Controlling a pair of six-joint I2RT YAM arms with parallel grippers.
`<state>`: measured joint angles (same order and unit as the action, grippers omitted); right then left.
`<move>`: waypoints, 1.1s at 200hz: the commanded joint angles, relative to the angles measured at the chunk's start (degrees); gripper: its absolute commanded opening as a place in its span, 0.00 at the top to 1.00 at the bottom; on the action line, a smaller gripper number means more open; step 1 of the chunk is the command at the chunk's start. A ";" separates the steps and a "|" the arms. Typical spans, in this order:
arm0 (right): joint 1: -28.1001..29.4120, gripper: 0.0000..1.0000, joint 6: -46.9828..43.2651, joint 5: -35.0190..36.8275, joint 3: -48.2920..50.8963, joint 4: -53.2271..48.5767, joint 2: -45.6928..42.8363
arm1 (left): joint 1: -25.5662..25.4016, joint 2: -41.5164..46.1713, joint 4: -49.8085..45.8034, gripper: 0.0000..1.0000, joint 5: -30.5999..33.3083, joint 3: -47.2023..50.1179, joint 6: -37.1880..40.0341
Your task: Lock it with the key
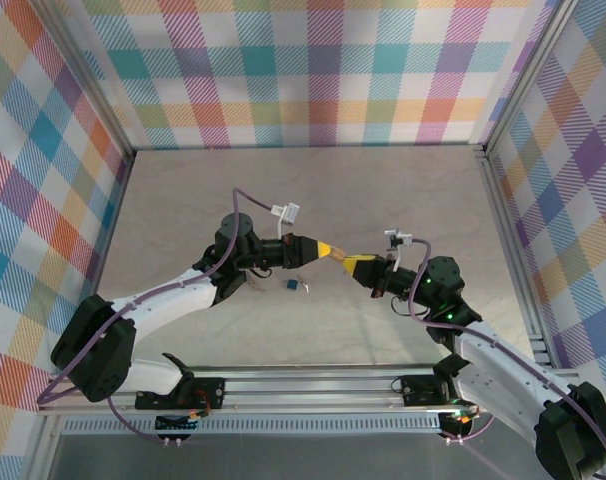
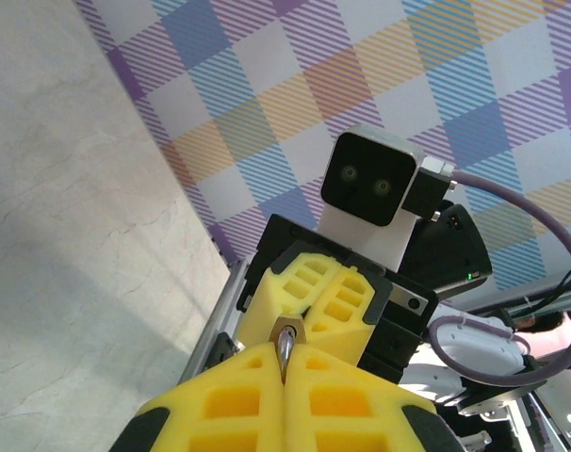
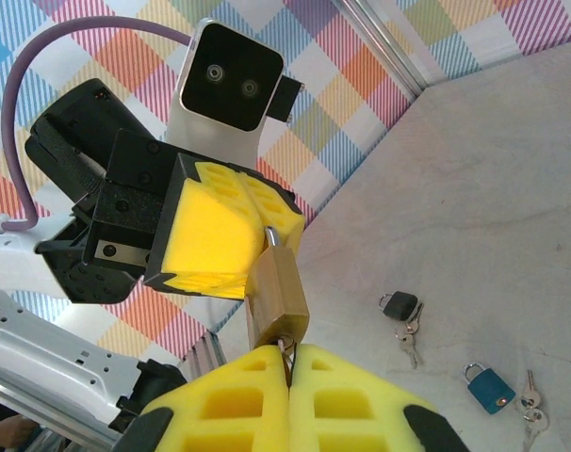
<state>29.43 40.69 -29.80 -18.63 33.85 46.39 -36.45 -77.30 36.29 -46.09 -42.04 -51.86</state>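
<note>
A pale, marbled worktop (image 1: 313, 190) is enclosed on three sides by walls of multicoloured plaid cloth (image 1: 313, 70). Above its middle a brass padlock (image 3: 278, 292) is held by its shackle in the left gripper (image 2: 285, 363), whose yellow pads are pressed together on it. The key (image 3: 286, 347) at the brass padlock's base is pinched by the closed right gripper (image 3: 290, 367). Beneath the brass padlock, a black padlock (image 3: 399, 305) and a blue padlock (image 3: 488, 388) are laid on the worktop, each with keys.
</note>
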 commanded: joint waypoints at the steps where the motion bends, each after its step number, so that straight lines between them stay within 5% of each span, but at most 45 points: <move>1: -0.09 1.00 -1.66 0.42 0.92 0.65 -1.37 | 1.45 0.48 5.31 1.00 1.03 1.16 -2.24; 220: -0.07 1.00 -2.12 1.86 4.61 -5.36 -9.36 | 4.18 -1.42 19.37 1.00 1.34 4.11 -10.11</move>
<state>29.85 39.86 -27.97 -15.81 30.57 38.74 -36.05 -78.61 47.31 -49.60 -38.50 -59.66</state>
